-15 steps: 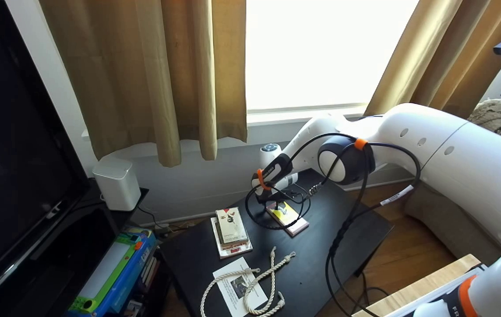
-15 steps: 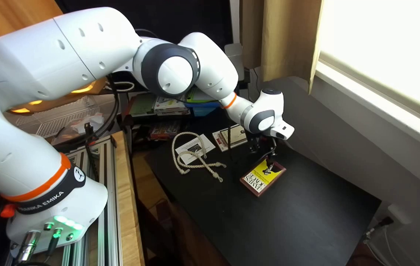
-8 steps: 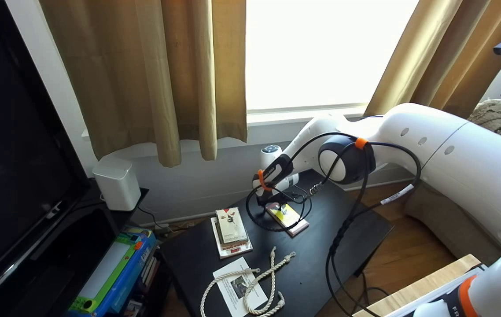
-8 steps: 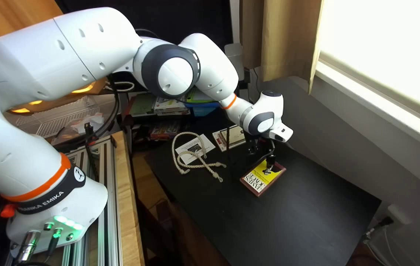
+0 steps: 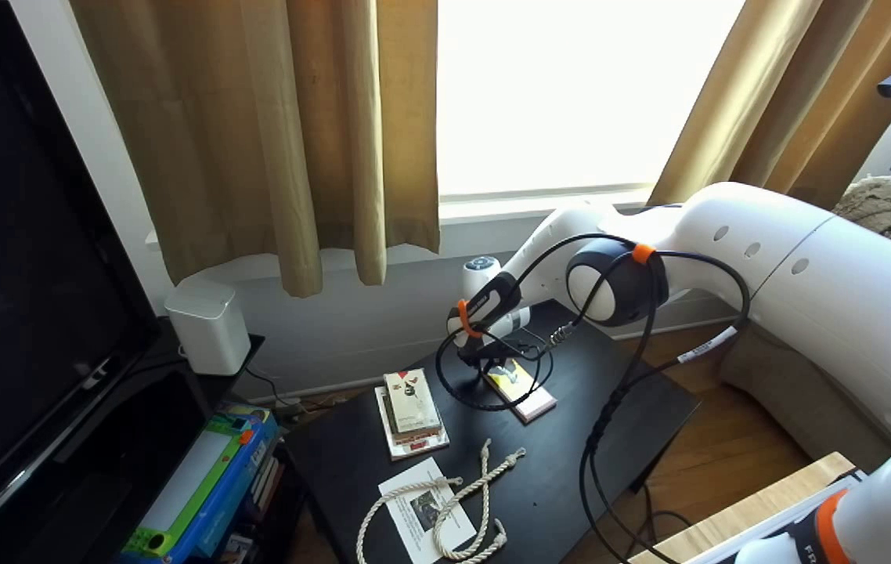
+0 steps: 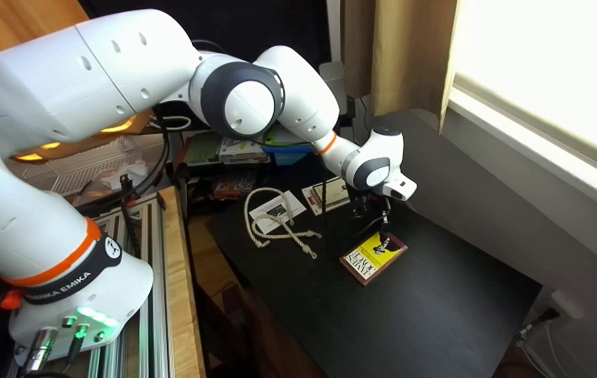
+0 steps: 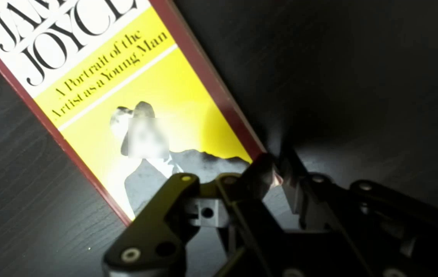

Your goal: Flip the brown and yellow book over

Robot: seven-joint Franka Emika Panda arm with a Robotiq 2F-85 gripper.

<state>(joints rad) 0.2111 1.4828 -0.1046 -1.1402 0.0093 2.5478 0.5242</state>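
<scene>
The book point(image 6: 374, 257) lies yellow face up on the bench point(image 6: 450, 310), nearer the window-side edge than the opposite one. Since the earlier frame it has slid slightly away from the window-side edge. The gripper point(image 7: 276, 159) stands at one corner of the book, fingers close together; whether they pinch it cannot be told.

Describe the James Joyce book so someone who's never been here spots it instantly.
Find the black table by the window. There, separate from the stack of books and the rope, lies the James Joyce book. Its yellow and white cover, bordered in maroon, sets it apart from the stack's cream top.
</scene>
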